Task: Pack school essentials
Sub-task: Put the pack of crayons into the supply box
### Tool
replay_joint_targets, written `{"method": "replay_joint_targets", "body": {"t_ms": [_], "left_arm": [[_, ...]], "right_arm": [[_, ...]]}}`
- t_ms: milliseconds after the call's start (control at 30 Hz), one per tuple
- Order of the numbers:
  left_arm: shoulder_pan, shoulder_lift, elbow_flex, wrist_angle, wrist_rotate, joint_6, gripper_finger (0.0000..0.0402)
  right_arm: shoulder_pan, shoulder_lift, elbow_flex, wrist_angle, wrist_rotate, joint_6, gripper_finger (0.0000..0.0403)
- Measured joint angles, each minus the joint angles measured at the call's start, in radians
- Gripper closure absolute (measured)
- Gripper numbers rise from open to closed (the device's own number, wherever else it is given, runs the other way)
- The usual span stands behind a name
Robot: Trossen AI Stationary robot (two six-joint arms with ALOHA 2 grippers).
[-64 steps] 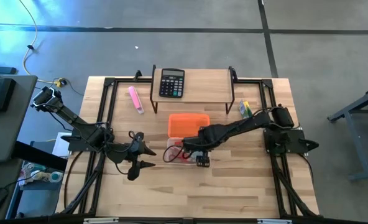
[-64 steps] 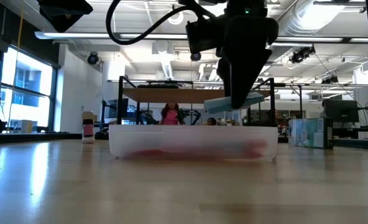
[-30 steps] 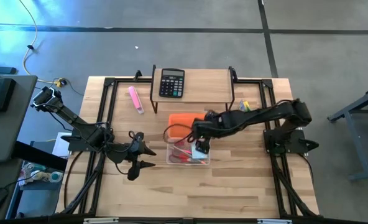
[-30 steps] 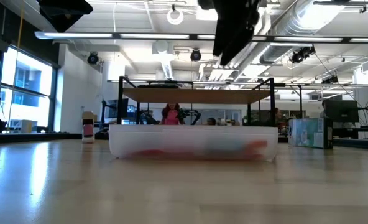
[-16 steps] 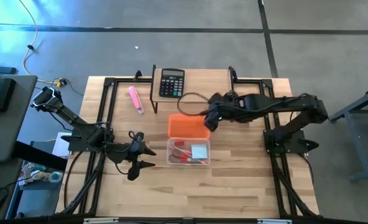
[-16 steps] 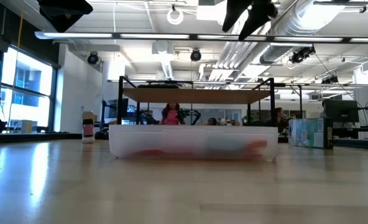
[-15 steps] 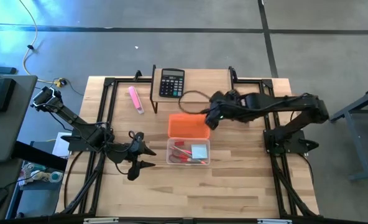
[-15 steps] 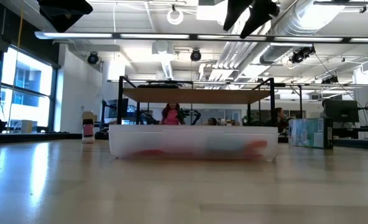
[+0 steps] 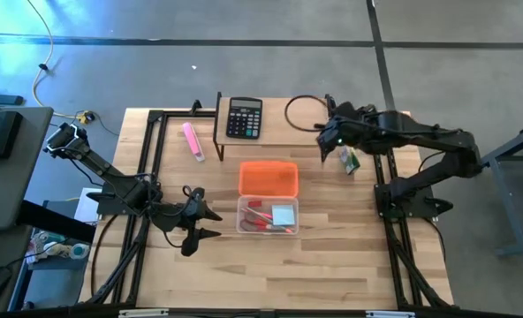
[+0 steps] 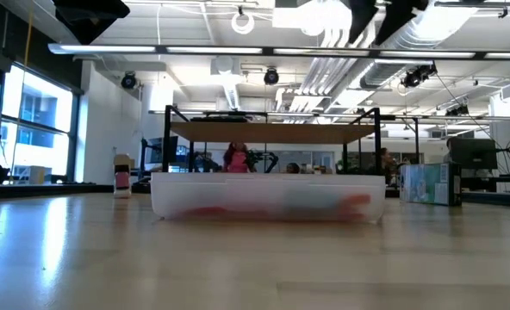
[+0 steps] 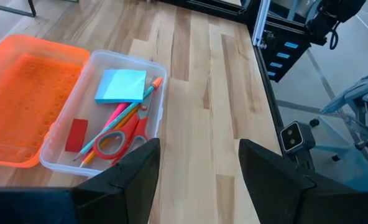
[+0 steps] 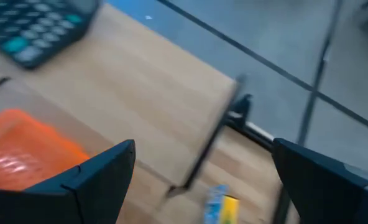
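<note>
A clear box [image 9: 269, 215] holds the light-blue sticky-note pad [image 11: 120, 86], red-handled scissors [image 11: 119, 140], thin pens [image 11: 129, 112] and a small red eraser [image 11: 76, 135], all lying flat on its floor. The small yellow pack [image 9: 348, 157] lies on the table near the right edge, also in the right wrist view [image 12: 221, 208]. My right gripper [image 9: 326, 150] hangs open and empty above the table just left of that pack, wide apart in its wrist view [image 12: 202, 186]. My left gripper [image 9: 210, 224] waits open, left of the box [image 11: 199, 180].
The orange lid [image 9: 269, 177] lies flat just beyond the box. A black calculator [image 9: 244, 117] sits on a wooden shelf [image 9: 292, 124] at the far edge. A pink marker [image 9: 193, 141] lies left of the shelf. Bare wood spans the near half of the table.
My right gripper, which had set the blue pad into the box, rose from above the box and swung toward the table's far right, ending high beside the yellow pack. The pad stays lying in the box.
</note>
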Motion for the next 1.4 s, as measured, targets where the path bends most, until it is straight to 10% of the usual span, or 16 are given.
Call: {"method": "replay_joint_targets", "body": {"t_ms": [600, 1400], "left_arm": [[0.095, 0.0, 0.0, -0.008, -0.084, -0.21, 0.0193], [0.253, 0.0, 0.0, 0.022, -0.085, -0.21, 0.0193]], "right_arm": [[-0.386, -0.091, -0.025, -0.153, -0.177, -0.107, 0.0037], [-0.584, -0.263, -0.65, 0.176, -0.578, -0.107, 0.0038]]}}
